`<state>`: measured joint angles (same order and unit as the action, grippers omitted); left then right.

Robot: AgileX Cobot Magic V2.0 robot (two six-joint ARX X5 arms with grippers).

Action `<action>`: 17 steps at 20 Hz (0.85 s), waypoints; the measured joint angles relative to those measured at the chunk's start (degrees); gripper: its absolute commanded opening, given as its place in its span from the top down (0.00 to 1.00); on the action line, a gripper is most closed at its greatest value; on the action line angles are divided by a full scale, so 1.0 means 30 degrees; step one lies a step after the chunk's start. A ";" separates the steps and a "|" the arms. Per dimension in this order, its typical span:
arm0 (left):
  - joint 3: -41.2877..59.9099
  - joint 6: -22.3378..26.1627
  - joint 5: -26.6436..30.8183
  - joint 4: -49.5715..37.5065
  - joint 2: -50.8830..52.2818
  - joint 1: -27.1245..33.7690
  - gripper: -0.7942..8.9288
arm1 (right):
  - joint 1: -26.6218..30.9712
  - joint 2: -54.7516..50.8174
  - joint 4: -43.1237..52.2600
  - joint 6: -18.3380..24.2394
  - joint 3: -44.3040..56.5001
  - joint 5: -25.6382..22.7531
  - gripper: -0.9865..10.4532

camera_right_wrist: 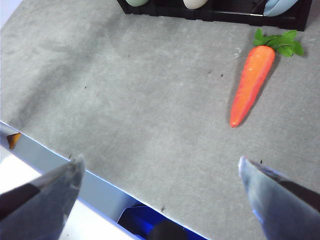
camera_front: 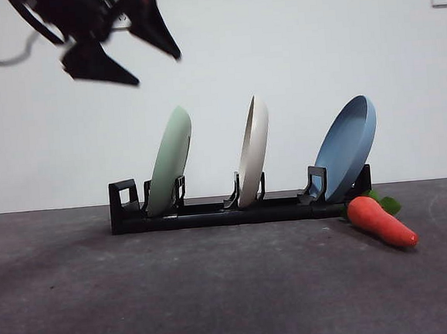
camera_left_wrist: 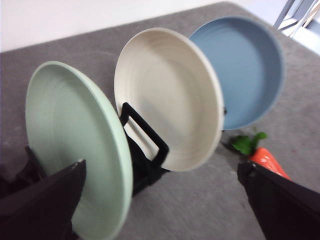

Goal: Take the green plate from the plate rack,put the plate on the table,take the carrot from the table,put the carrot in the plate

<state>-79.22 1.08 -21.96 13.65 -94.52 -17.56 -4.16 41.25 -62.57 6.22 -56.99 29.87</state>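
The green plate [camera_front: 170,160] stands on edge in the end slot of the plate rack [camera_front: 211,212], which sits toward the bench's [camera_front: 218,291] far edge; a cream-white plate [camera_front: 253,151] fills the middle slot and a blue plate [camera_front: 348,147] the other end. The left pincer [camera_front: 158,68] hangs above the green plate, jaws spread wide, gripping nothing. The carrot [camera_front: 380,220] lies on the bench just beside the rack's blue-plate end. The right pincer [camera_right_wrist: 160,172] waits over the bench's near edge, jaws wide apart, empty.
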 measured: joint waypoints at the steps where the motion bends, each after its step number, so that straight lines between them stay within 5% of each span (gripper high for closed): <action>1: -0.0488 0.0000 0.0146 -0.0262 -0.0954 -0.0007 0.28 | 0.0000 0.0000 0.0000 0.0000 0.0000 0.0000 0.34; 5: -0.0933 0.0000 0.0816 -0.1800 -0.3089 -0.0007 0.28 | 0.0000 -0.0007 0.0000 0.0000 0.0000 -0.0015 0.34; 8: -0.0940 0.0000 0.0984 -0.2171 -0.3679 -0.0007 0.44 | 0.0000 0.0044 0.0000 0.0007 0.0000 -0.0015 0.34; 10: -0.0940 0.0000 0.0984 -0.2295 -0.3898 -0.0007 0.45 | 0.0000 0.0168 0.0000 0.0007 0.0000 -0.0015 0.34; 12: -0.0947 0.0000 0.0991 -0.2324 -0.3920 -0.0007 0.58 | 0.0000 0.0350 0.0000 0.0000 0.0000 -0.0015 0.34; 17: -0.0947 0.0000 0.0765 -0.2368 -0.3920 -0.0066 0.71 | 0.0000 0.0619 0.0000 0.0000 -0.0007 -0.0015 0.34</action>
<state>-82.06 1.08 -19.66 6.55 -106.28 -17.76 -4.16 43.11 -62.57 6.22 -57.01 29.82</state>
